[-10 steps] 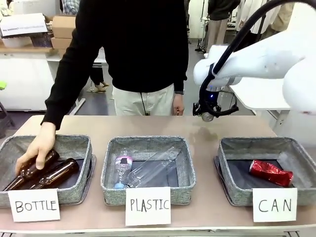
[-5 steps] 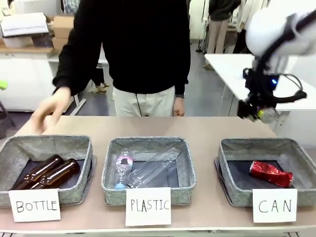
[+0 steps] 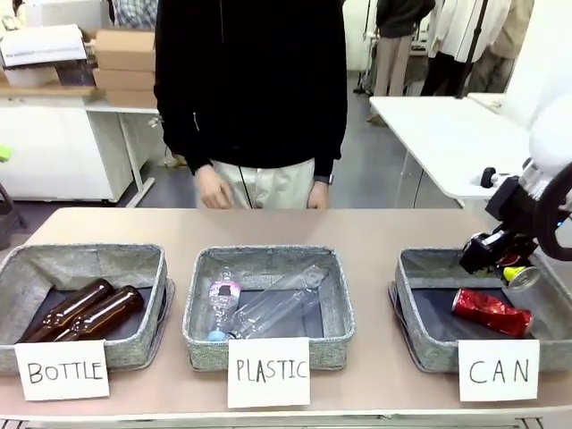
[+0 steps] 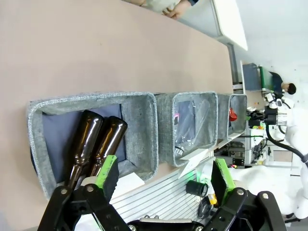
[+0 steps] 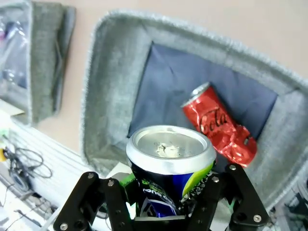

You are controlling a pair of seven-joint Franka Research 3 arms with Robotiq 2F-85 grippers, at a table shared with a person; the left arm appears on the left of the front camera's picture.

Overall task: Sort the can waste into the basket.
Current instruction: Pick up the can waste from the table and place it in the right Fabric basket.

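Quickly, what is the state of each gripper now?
Left gripper: open, holding nothing.
Right gripper: shut on the printed can, over the CAN basket.

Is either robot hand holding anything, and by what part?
The right hand grips the silver can by its sides, below the top. The left hand is open, empty.

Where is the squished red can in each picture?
Front view: the red can lies in the CAN basket at lower right, just below the right gripper.
Left wrist view: a small red spot in the farthest basket, upper right.
Right wrist view: right of centre on the dark lining, beyond the silver can that the gripper holds.
Shared landmark: the grey CAN basket around it.
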